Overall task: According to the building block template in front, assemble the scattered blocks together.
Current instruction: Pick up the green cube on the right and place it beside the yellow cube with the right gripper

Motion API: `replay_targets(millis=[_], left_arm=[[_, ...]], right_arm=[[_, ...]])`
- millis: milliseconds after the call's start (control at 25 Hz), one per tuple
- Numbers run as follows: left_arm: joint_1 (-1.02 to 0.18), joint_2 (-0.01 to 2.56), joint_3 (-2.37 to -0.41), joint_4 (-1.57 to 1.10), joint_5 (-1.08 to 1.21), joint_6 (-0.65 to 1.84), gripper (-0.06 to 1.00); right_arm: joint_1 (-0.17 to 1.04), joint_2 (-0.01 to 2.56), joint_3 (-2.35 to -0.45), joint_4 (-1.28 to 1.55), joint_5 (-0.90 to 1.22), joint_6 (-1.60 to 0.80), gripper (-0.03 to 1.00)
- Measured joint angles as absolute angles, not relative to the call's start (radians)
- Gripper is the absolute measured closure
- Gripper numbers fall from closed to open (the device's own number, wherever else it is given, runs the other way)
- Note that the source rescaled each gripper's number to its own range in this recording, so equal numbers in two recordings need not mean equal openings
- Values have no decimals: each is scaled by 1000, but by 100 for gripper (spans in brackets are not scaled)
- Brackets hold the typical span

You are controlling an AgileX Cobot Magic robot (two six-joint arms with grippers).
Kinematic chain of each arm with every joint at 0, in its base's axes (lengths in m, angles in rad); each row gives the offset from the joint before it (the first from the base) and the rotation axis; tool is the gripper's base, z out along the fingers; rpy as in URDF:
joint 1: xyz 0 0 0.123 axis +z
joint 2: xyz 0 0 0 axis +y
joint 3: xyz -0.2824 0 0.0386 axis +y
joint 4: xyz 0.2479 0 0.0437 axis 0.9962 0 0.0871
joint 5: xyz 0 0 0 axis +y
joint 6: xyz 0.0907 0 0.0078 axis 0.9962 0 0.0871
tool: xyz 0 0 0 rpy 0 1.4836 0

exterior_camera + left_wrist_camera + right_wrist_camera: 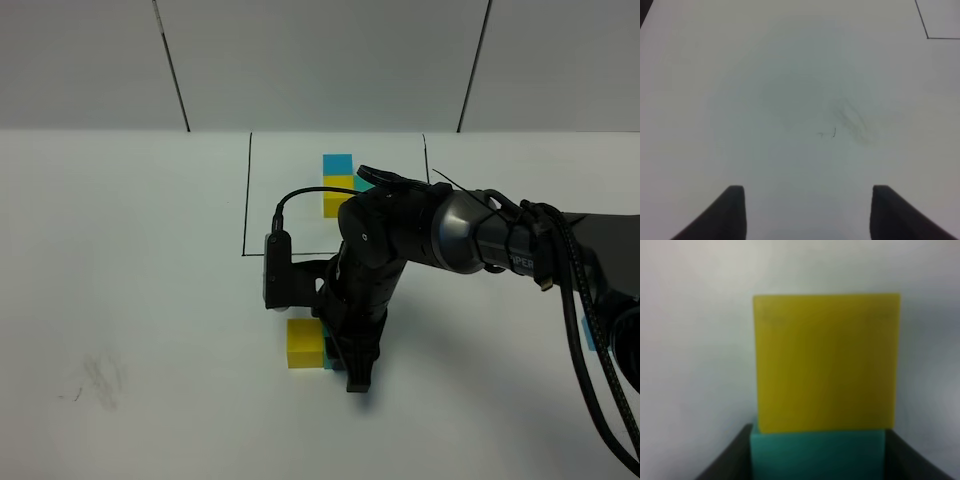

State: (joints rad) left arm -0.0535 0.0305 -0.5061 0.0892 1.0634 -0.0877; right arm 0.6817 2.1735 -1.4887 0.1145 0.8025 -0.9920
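The white worktop (150, 300) carries six cubes at most, and five of them can be told with certainty. Three make up the building block template (337, 185): a blue cube (337, 163) farthest back, a yellow one (337, 200) joined in front of it, and a teal-green one (364, 184) at the yellow one's side. The right arm (470, 235) hides most of the teal-green one. The trio sits inside a thin black drawn rectangle (247, 200) at the middle of the worktop's far edge.

Two loose cubes lie just outside the rectangle's near side, about midway across the worktop. One is a plain yellow cube (303, 343) with matte faces and sharp edges. The other is a teal-green cube (326, 350), touching the yellow one's right face. In the right wrist view their faces lie flush together. A sliver of light blue (590, 335) shows behind the cables near the right edge, but it cannot be told whether it is a cube.

There are two grippers. The right gripper (340, 362) reaches across the middle and pinches the teal-green cube between its dark fingers (725, 462). The left gripper (807, 215) shows only in its own wrist view, its two fingertips spread apart with nothing between them. It hangs over bare worktop that has one grey smudge (855, 122).
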Motion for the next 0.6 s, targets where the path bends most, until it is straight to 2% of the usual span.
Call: replay_targets(millis=[480,560,600], left_arm=[[-53,30,-506,90,1063,-88,74],[-53,30,-506,90,1063,-88,74],[-53,30,-506,90,1063,-88,74]], right_arm=[[676,2174,-1490,111,815,-992,95],[675,2175,-1490,103,824,-987,79],[674,2175,-1490,101,830,-974,64]])
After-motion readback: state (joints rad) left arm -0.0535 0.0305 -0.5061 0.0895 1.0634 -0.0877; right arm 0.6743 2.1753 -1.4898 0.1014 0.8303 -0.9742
